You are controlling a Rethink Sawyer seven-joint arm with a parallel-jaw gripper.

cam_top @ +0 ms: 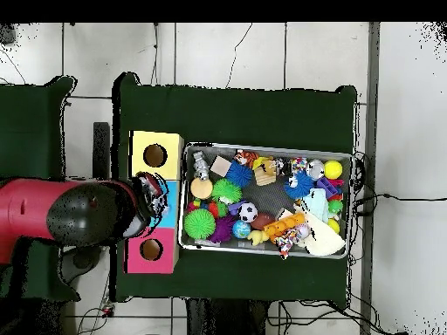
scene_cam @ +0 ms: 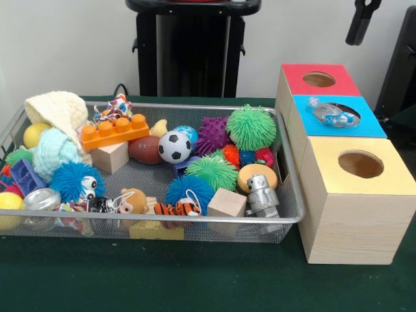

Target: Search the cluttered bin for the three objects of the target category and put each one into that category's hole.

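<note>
I see a clear toy [scene_cam: 333, 114] lying across the blue box [scene_cam: 374, 126] hole, not dropped in; it may stay jammed there. My gripper is closed and empty, above the boxes.

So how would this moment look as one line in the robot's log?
arm: over blue box | gripper: closed, empty | clear toy: on blue hole | bin: cluttered

No readable text, label, brand, number or sign shows in either view.
</note>
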